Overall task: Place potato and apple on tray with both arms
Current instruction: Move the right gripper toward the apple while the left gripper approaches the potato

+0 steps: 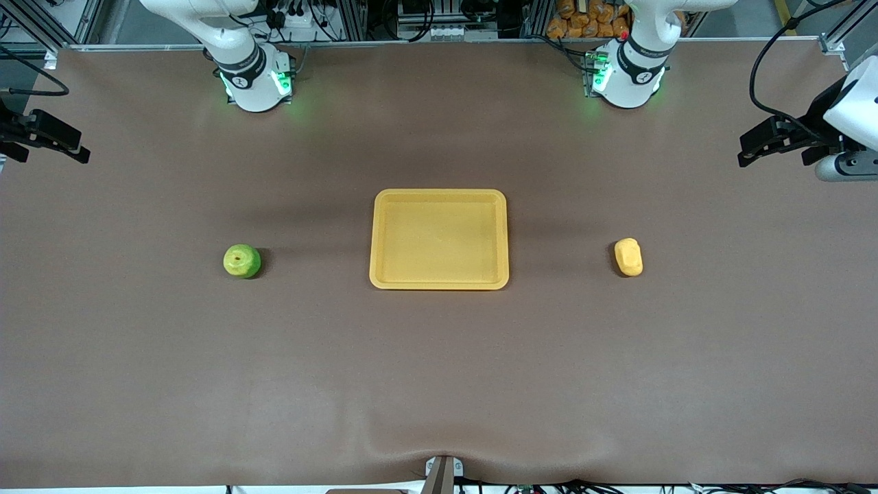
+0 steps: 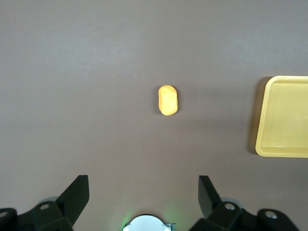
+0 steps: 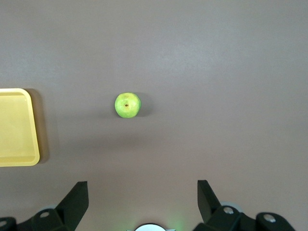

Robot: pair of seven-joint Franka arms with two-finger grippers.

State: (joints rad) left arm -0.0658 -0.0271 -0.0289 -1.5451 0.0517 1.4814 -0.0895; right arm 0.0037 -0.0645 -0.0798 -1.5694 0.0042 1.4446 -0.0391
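Tray (image 1: 439, 281) sits mid-table, unloaded. Apple (image 1: 241, 261) rests well apart from it toward the right arm's end; potato (image 1: 628, 256) toward the left arm's end. Left gripper (image 2: 143, 192) and right gripper (image 3: 142, 192) hang high, fingers spread, holding nothing.

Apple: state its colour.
The apple is bright green with a brownish stem dimple, seen best in the right wrist view.

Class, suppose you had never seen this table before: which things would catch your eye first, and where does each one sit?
The yellow-orange tray lies bare at the table's middle. A green apple sits beside it toward the right arm's end, and a yellow potato toward the left arm's end. The left gripper hangs over bare table by the potato, the right gripper by the apple, both with jaws open.
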